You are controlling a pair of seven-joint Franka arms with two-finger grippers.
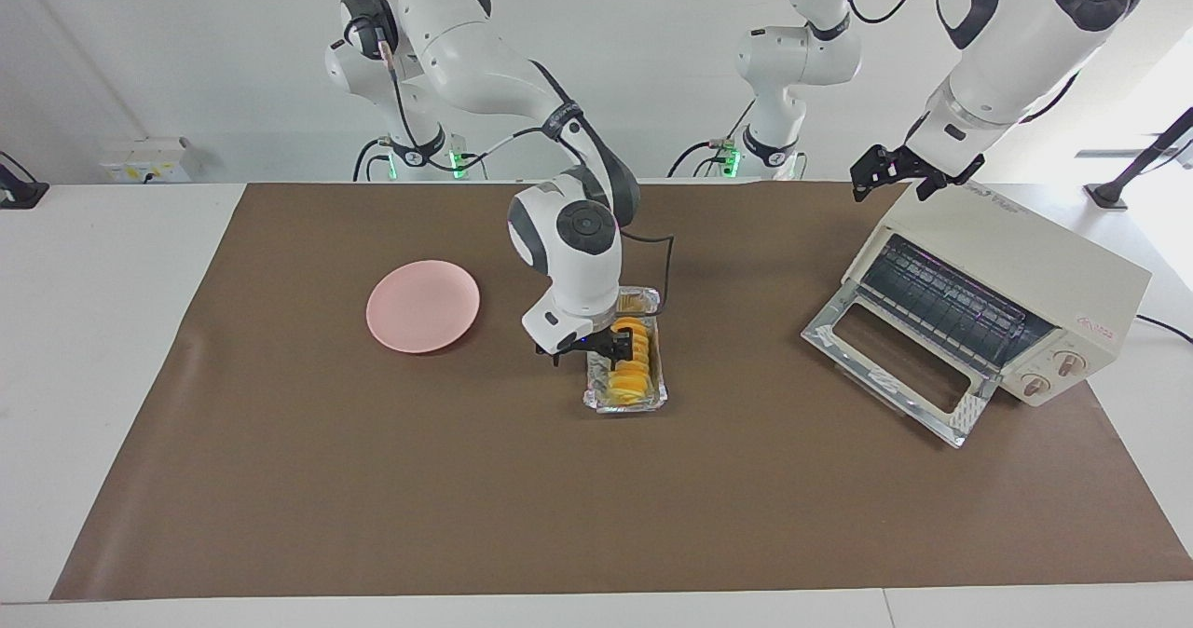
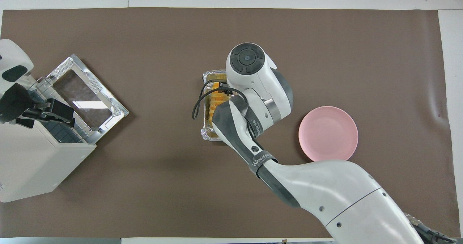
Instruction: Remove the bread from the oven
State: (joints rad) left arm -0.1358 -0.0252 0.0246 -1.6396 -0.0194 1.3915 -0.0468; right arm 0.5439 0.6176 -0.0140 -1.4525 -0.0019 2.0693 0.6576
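The bread (image 1: 632, 376) is a ridged golden-yellow loaf lying in a crinkled foil tray (image 1: 596, 402) in the middle of the table, outside the oven. My right gripper (image 1: 629, 339) is low over the tray, its fingers open astride the loaf near the end nearer the robots. In the overhead view the right hand covers most of the bread (image 2: 213, 95). The cream-white oven (image 1: 1025, 255) stands at the left arm's end, its glass door (image 1: 895, 358) dropped open and its rack bare. My left gripper (image 1: 893, 185) hangs open over the oven's top edge.
A round pink plate (image 1: 423, 306) lies on the brown mat toward the right arm's end, beside the tray. The oven's open door (image 2: 86, 95) juts out over the mat toward the tray (image 2: 208, 135).
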